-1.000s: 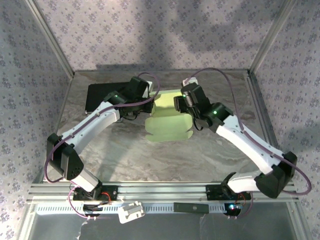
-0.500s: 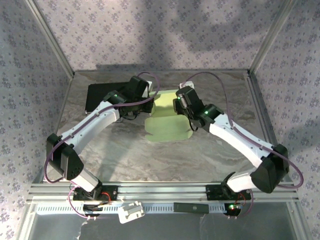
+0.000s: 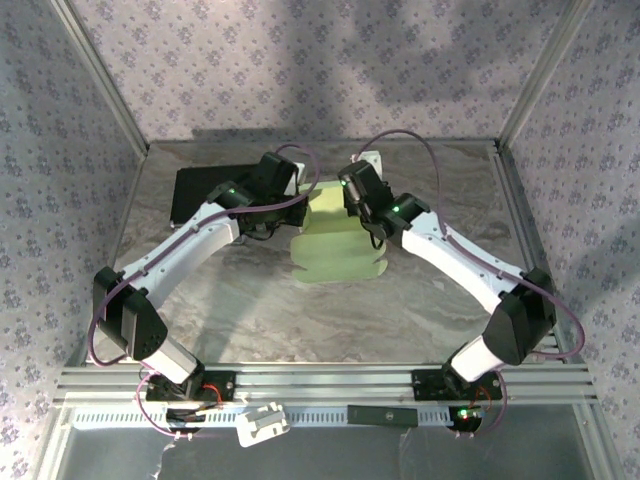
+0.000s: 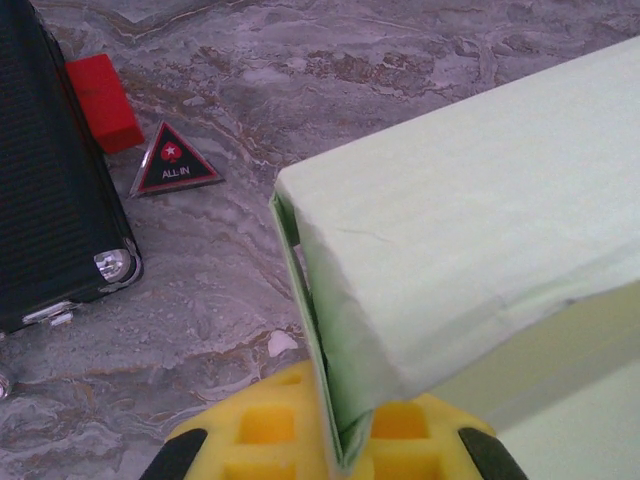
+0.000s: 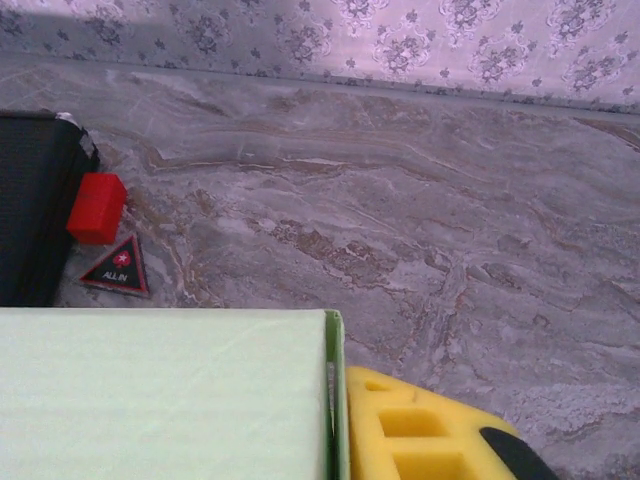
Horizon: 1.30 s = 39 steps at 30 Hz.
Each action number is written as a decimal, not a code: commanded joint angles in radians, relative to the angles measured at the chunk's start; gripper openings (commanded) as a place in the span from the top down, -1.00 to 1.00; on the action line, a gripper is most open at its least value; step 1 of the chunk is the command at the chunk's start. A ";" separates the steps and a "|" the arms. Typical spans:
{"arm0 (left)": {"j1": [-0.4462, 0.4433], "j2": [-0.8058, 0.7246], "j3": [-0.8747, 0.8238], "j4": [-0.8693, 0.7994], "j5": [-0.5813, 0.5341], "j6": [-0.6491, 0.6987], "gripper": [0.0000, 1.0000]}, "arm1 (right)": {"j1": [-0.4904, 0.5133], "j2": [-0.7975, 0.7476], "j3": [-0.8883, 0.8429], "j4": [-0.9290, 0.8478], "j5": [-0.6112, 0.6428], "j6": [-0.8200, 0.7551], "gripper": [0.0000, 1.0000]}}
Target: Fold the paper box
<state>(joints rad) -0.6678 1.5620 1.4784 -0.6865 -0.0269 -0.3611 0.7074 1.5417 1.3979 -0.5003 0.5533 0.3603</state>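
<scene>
Top external view: the right gripper (image 3: 357, 192) is seen shifted left since a second ago, up against the raised far wall of the paper box (image 3: 335, 252) on the table (image 3: 300, 320). It is open only a little and closing, and one yellow finger (image 5: 420, 430) is seen beside the wall's edge. The wall is pinched tight by the left gripper (image 4: 345, 435).

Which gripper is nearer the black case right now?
Left. The left gripper holds the paper box at its edge beside the black case; the right gripper is at the box's opposite edge, farther away.
</scene>
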 commanded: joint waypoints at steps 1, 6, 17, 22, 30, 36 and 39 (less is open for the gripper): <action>-0.002 0.001 0.034 -0.017 0.012 -0.007 1.00 | 0.005 0.028 0.042 -0.064 0.088 0.028 0.73; -0.003 0.006 0.039 -0.022 0.015 -0.007 1.00 | 0.041 0.068 0.108 -0.160 0.210 0.052 0.89; -0.003 0.006 0.049 -0.030 0.010 -0.012 1.00 | 0.109 0.145 0.233 -0.358 0.386 0.137 1.00; -0.004 0.005 0.048 -0.033 0.004 -0.012 1.00 | 0.097 0.067 0.182 -0.216 0.159 0.024 0.40; -0.004 0.010 0.049 -0.031 0.004 -0.020 1.00 | 0.079 0.007 0.215 -0.245 -0.014 0.038 -0.17; -0.004 0.011 0.059 -0.042 0.001 -0.019 1.00 | 0.060 -0.065 0.144 -0.217 -0.025 0.081 -0.09; -0.003 0.011 0.061 -0.044 0.001 -0.017 1.00 | 0.055 -0.083 0.086 -0.190 -0.018 0.089 0.02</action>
<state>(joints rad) -0.6678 1.5719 1.4982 -0.7116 -0.0196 -0.3687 0.7692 1.4769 1.5284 -0.7082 0.5434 0.4259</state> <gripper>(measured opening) 0.049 0.496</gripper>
